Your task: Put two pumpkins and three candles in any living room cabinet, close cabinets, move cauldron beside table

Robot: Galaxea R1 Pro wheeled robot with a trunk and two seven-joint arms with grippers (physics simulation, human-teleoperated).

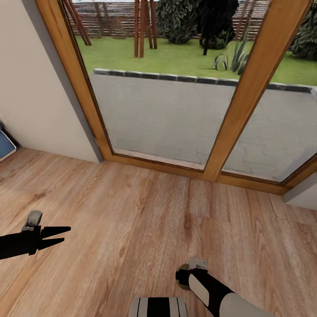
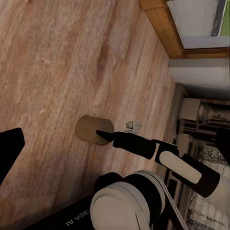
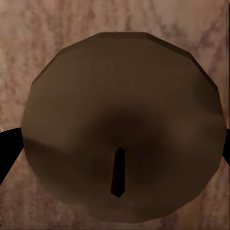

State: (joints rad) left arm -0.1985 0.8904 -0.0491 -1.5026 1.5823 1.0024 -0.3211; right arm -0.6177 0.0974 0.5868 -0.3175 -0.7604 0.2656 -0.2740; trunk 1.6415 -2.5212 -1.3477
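One candle (image 3: 122,124), a short brownish cylinder with a dark wick, stands on the wooden floor. My right gripper (image 1: 186,276) points straight down over it and is open. Its black fingertips (image 3: 9,153) stand on either side of the candle, close to its rim. In the head view only a brown edge of the candle (image 1: 181,276) peeks out from under the wrist. The left wrist view has the candle (image 2: 88,128) on the floor with a right fingertip (image 2: 103,135) against it. My left gripper (image 1: 61,236) hovers open and empty above the floor, well to the left.
Ahead is a large glass door in a wooden frame (image 1: 246,92), with a paved terrace and lawn outside. A cream wall (image 1: 35,88) stands at the left with a blue-and-white object (image 1: 5,147) at its foot. Shelving (image 2: 201,115) shows far off.
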